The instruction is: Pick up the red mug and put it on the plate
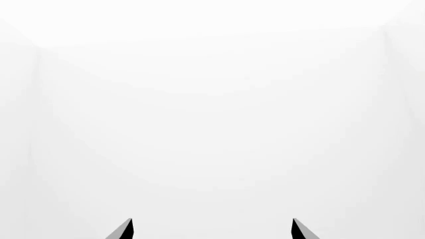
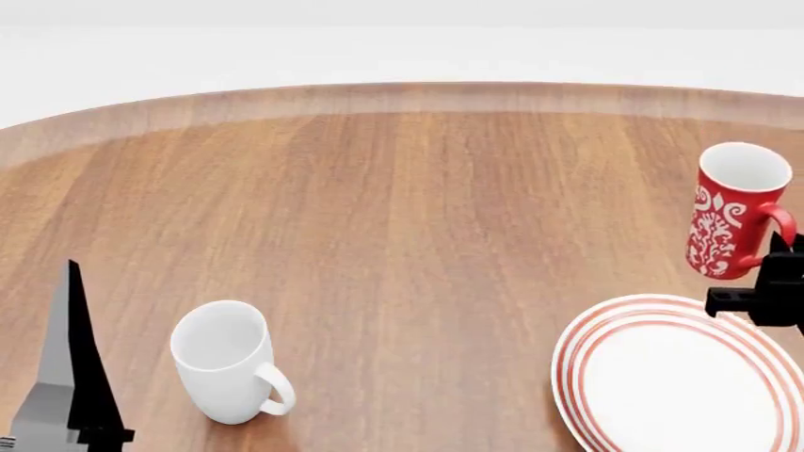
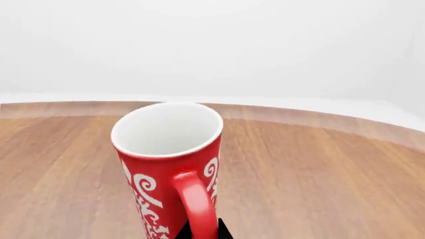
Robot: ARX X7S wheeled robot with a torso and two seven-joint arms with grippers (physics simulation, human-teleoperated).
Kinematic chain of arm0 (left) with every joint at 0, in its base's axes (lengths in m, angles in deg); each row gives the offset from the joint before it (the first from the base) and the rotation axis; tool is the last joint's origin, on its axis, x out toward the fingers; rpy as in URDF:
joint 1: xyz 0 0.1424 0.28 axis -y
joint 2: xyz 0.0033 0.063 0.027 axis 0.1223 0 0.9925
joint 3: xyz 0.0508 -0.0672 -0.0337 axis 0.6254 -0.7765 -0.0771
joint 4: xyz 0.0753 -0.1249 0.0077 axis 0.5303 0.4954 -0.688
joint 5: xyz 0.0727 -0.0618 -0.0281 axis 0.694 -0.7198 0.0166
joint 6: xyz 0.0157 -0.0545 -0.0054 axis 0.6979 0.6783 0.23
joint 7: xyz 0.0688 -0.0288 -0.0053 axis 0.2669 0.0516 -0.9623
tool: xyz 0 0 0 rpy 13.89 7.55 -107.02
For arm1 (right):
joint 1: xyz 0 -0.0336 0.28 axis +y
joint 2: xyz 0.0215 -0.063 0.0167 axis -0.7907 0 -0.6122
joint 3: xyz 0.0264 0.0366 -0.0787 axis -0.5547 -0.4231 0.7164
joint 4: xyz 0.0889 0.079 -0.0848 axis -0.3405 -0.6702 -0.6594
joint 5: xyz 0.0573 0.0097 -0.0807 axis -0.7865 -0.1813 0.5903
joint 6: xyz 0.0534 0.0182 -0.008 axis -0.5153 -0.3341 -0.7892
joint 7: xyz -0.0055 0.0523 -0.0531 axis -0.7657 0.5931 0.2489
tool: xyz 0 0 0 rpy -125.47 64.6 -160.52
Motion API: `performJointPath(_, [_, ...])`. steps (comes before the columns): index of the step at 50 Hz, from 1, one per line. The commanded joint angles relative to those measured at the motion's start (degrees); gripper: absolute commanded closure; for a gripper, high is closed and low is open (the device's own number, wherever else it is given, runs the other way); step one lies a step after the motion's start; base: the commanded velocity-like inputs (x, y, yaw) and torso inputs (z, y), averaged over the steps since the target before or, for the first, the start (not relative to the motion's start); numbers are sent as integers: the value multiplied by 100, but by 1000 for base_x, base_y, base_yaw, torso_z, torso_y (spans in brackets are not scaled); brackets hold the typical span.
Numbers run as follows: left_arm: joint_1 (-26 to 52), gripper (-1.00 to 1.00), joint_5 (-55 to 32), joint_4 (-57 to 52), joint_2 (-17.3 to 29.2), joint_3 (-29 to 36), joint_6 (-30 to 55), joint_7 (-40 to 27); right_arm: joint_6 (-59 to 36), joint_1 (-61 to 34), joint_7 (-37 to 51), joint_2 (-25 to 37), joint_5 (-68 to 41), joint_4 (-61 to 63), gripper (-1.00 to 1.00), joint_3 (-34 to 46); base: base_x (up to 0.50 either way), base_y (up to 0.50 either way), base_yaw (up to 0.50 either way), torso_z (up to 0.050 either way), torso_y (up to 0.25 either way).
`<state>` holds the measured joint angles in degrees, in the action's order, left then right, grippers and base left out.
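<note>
The red mug point(image 2: 735, 209) is upright just behind the plate point(image 2: 679, 377), its handle held in the clenched jaws of the right gripper point(image 2: 769, 282). Left gripper point(image 1: 212, 230) jaws are released.

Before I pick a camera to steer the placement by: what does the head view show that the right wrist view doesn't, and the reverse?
Only the head view shows the plate, the plain white mug, the left arm's pincer at the lower left, and the right arm beside the plate. Only the right wrist view shows the handle head-on, facing the camera. Both share the red mug standing upright and the wooden table.
</note>
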<state>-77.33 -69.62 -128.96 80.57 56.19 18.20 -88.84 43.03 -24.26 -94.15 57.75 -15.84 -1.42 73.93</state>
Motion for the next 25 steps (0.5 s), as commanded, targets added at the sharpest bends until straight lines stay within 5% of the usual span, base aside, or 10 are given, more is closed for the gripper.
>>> performJointPath(1, [36,-100,-12,31,-2,7,1,-3,334,94,-293,-231,813,-415,100,-852,0,0,0,0,0])
performJointPath(25, [127,-100,-43,81,9,38,23,13,103,375,-812,-372,2816,-417,100,-3230,0,0,0,1,0])
